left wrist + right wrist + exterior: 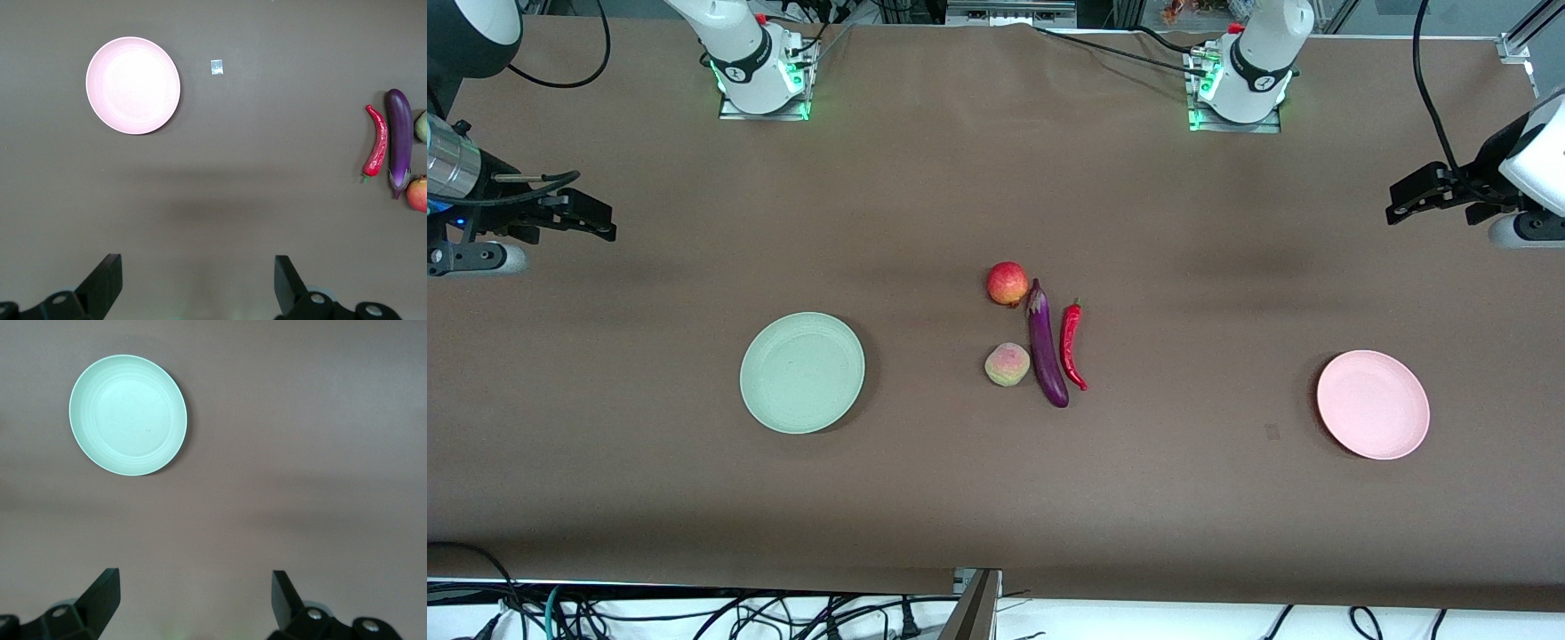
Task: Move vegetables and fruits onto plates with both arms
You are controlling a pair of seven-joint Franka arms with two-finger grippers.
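Note:
A red pomegranate (1007, 283), a pale peach (1007, 365), a purple eggplant (1047, 344) and a red chili (1072, 345) lie together at the table's middle. The mint green plate (802, 372) lies toward the right arm's end, the pink plate (1373, 404) toward the left arm's end. My left gripper (1405, 203) is open and empty, high over its end of the table. My right gripper (591, 218) is open and empty, high over its end. The left wrist view shows the pink plate (133, 85), chili (377, 141), eggplant (399, 141) and pomegranate (419, 193). The right wrist view shows the green plate (127, 415).
A brown cloth (960, 480) covers the table. A small grey patch (1272, 431) marks the cloth beside the pink plate. The arm bases (760, 76) stand along the edge farthest from the front camera. Cables hang below the nearest edge.

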